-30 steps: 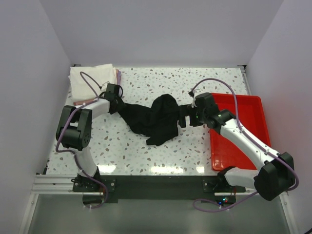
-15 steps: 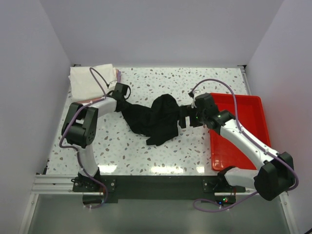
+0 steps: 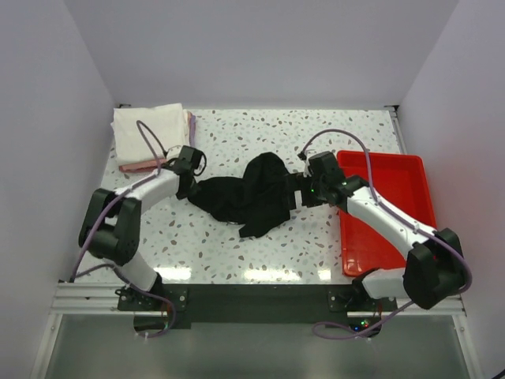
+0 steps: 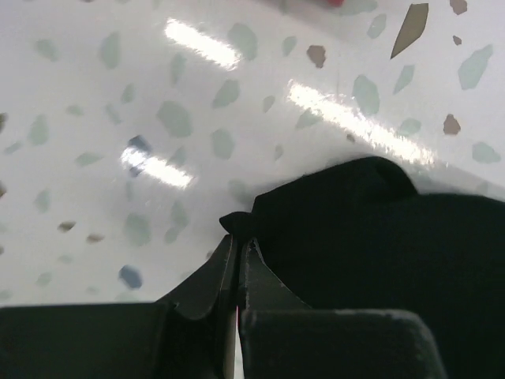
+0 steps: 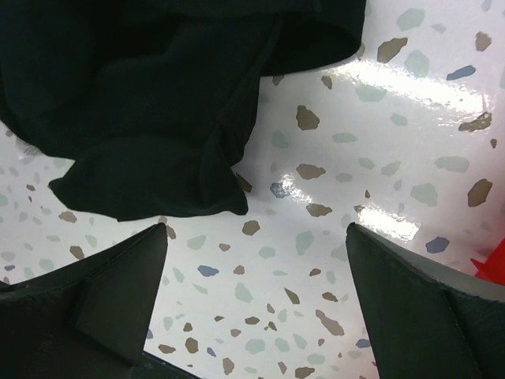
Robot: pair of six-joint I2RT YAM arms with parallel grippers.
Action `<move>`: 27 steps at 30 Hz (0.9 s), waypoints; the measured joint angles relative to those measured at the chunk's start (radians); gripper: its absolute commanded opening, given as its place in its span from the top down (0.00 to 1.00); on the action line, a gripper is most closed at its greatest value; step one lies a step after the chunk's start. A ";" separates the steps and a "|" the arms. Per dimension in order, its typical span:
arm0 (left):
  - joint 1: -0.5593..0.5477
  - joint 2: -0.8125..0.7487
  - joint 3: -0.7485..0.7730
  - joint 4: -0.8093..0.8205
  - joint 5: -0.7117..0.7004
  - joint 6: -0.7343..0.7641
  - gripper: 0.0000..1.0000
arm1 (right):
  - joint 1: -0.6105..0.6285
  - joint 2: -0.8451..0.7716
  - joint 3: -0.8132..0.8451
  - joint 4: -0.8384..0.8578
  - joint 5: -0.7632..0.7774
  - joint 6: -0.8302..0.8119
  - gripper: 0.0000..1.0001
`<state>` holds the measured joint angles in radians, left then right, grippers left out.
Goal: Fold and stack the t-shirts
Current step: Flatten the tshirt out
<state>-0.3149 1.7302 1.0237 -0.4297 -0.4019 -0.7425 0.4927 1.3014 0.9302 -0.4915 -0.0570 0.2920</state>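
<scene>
Left gripper [image 4: 239, 243] pinched tight on black shirt [image 3: 251, 197] edge, right gripper [image 5: 254, 233] spread wide, empty, just beside the shirt

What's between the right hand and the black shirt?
Nothing but bare speckled table. The right wrist view shows the open right hand stopping just short of the black shirt.

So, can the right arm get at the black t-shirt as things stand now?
Probably yes. The right pincer is open just beside the black t-shirt, with only bare table between it and the cloth's edge. The left pincer grips the opposite side, out of the way.
</scene>
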 measured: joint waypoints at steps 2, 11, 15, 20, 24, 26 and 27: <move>0.000 -0.122 -0.054 -0.055 -0.013 -0.016 1.00 | 0.000 0.043 0.010 0.000 -0.011 0.005 0.02; 0.000 -0.615 -0.099 -0.183 -0.147 -0.113 1.00 | 0.000 0.222 0.162 0.018 0.072 0.006 0.05; 0.005 -0.703 -0.099 -0.214 -0.195 -0.121 1.00 | 0.000 0.315 0.228 0.060 0.064 -0.060 0.09; 0.012 -0.702 -0.096 -0.259 -0.221 -0.130 1.00 | 0.000 0.409 0.283 0.068 0.039 -0.163 0.12; 0.014 -0.695 -0.096 -0.277 -0.229 -0.132 1.00 | 0.001 0.506 0.357 0.071 0.034 -0.213 0.16; 0.014 -0.694 -0.096 -0.277 -0.231 -0.133 1.00 | 0.001 0.555 0.391 0.079 0.016 -0.229 0.18; 0.014 -0.692 -0.096 -0.278 -0.231 -0.133 1.00 | 0.001 0.574 0.403 0.084 0.008 -0.232 0.19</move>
<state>-0.3012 1.0386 0.9276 -0.7074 -0.6331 -0.8757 0.4934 1.8751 1.3331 -0.4080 -0.0490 0.0601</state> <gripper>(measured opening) 0.029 0.832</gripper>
